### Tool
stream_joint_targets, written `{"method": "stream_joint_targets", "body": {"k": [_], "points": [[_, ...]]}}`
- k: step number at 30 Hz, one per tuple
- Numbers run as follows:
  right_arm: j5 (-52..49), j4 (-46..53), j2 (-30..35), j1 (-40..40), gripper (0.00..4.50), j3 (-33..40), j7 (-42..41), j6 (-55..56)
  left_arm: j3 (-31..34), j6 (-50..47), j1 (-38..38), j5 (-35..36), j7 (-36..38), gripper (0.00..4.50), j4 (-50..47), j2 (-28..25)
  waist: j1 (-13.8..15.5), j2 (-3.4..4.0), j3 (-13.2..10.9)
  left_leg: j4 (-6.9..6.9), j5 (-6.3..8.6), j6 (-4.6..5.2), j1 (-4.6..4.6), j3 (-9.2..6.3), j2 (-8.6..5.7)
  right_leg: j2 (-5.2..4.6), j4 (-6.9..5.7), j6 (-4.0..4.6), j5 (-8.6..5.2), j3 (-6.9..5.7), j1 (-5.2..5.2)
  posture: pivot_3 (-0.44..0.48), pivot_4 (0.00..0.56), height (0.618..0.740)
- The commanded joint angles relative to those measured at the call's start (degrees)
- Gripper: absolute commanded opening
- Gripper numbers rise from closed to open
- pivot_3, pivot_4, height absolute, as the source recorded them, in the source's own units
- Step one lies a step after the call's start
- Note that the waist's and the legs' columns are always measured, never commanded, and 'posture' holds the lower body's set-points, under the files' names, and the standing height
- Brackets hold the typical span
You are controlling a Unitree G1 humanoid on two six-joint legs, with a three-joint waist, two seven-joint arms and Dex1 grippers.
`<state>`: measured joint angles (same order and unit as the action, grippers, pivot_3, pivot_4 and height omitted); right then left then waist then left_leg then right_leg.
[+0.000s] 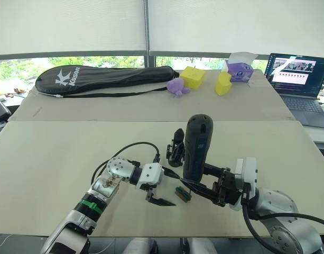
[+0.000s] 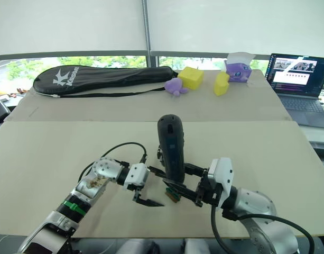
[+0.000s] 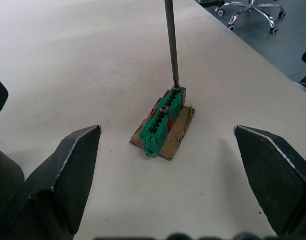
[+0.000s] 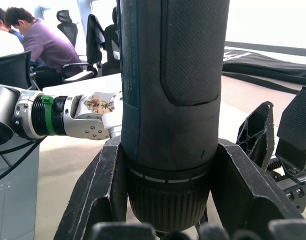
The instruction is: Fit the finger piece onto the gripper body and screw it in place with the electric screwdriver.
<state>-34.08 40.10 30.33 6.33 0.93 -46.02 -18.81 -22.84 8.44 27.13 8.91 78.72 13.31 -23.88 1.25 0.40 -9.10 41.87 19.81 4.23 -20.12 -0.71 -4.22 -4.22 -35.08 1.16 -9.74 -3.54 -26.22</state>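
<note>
Green terminal block (image 3: 164,121) on tabletop (image 1: 72,159) takes our electric screwdriver (image 1: 197,148) bit; right end effector (image 1: 204,182) pinches the driver upright, left end effector (image 1: 163,200) spread beside it, gripper body (image 1: 176,150) just behind.

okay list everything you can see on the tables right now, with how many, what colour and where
electric screwdriver: one, dark grey, upright in the right gripper, bit on the green block
green block: one, green on brown, near table
gripper body: one, black, behind the screwdriver
racket bag: one, black, far table
plush toy: one, purple, far table
foam blocks: two, yellow, far table
tissue box: one, purple, far table
laptop: one, open, far right
left gripper: open, beside the green block
right gripper: shut on the screwdriver
</note>
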Motion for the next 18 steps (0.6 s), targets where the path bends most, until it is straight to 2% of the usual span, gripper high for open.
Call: {"method": "stream_joint_targets", "body": {"k": [1,9,18], "points": [[-3.7,4.3,1.1,-1.8,1.92,2.5,0.5,0.2,0.8,-0.6,0.4,0.2,-0.8,4.50,-1.9,-0.4,0.0,0.00,0.0,0.00,0.00,0.00,0.00,0.00,0.00,0.00,0.00,0.00,0.00,0.00,0.00,0.000,0.150,0.740],[-11.0,6.0,4.9,-6.3,1.92,5.1,1.5,-3.7,2.6,-3.3,-1.9,1.9,-0.9,4.50,-5.4,-3.4,-0.1,-0.01,0.0,0.01,0.00,0.00,0.00,0.00,0.00,-0.02,0.00,0.00,0.00,0.01,0.00,0.000,0.150,0.740],[-24.5,2.5,11.1,-19.6,1.92,7.6,1.9,-11.8,7.2,-10.9,-4.7,6.5,-1.4,4.50,-12.6,-8.2,-0.4,-0.03,0.0,0.00,0.00,0.00,-0.01,-0.05,0.01,-0.05,0.03,0.00,0.00,-0.01,-0.01,0.000,0.150,0.740]]}}
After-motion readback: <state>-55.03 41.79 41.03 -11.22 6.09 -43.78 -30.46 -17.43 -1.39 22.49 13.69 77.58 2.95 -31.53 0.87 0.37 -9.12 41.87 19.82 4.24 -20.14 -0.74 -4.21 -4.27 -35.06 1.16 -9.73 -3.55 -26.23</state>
